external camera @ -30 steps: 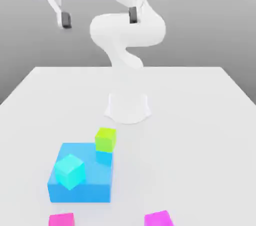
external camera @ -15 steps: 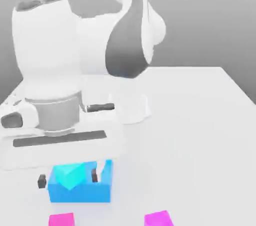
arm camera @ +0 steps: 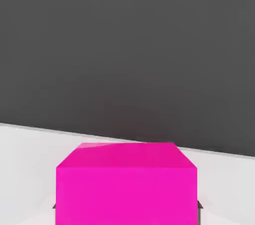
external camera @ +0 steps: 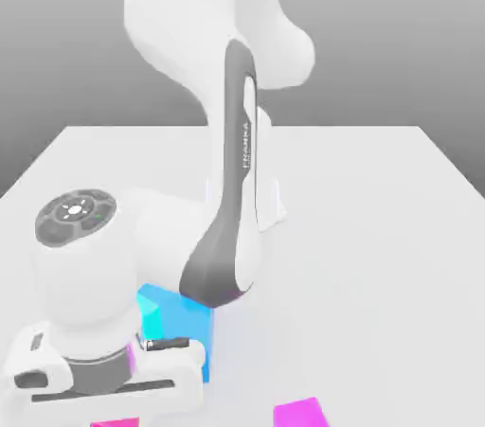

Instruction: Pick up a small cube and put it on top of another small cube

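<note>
The fingers, spread wide a second ago, have now closed on the pink cube [arm camera: 127,184], which sits square between them in the hand view. The arm has swung down from high above the table [external camera: 379,226] to its near edge, so the pick looks begun. The cube is plain, bright magenta, sharp-edged. A second pink cube [external camera: 301,413] rests nearby.

My hand [external camera: 104,395] sits low over the tabletop [external camera: 379,226], close above the cube [arm camera: 127,184] between my fingers. The flat block [external camera: 185,321] lies just behind my hand, toward my base. A look-alike cube [external camera: 301,413] rests on the tabletop off to one side.
</note>
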You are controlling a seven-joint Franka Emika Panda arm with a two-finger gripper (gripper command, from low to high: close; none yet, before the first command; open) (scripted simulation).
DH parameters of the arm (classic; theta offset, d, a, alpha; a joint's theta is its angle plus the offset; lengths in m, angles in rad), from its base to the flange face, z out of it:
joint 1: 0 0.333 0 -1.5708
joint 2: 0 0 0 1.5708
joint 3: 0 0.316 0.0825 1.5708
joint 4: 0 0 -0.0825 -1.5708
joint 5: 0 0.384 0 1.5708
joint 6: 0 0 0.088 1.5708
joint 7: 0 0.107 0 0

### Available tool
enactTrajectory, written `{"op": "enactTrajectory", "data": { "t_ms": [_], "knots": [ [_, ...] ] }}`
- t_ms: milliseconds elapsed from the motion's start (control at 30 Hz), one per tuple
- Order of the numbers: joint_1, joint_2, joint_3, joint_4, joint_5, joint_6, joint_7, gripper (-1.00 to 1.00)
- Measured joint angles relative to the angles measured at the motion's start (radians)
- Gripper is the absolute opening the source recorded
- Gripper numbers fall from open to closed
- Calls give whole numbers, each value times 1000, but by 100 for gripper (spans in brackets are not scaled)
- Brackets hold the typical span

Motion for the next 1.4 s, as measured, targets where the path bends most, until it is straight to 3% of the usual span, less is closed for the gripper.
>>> {"op": "enactTrajectory", "data": {
  "t_ms": [167,400,600,1100,1333,1367,1400],
  "knots": [
    [34,-157,-44,-48,-45,-111,53,-100],
    [59,-388,-55,-221,0,-187,218,-100],
    [55,-603,-43,-378,-43,-237,423,-100],
    [-144,-1146,165,-771,-231,-356,992,-100],
    [-168,-973,191,-843,-239,-110,1030,-100],
    [-169,-947,192,-848,-240,-79,1031,100],
    [-169,-947,192,-848,-240,-79,1031,100]
  ]
}}
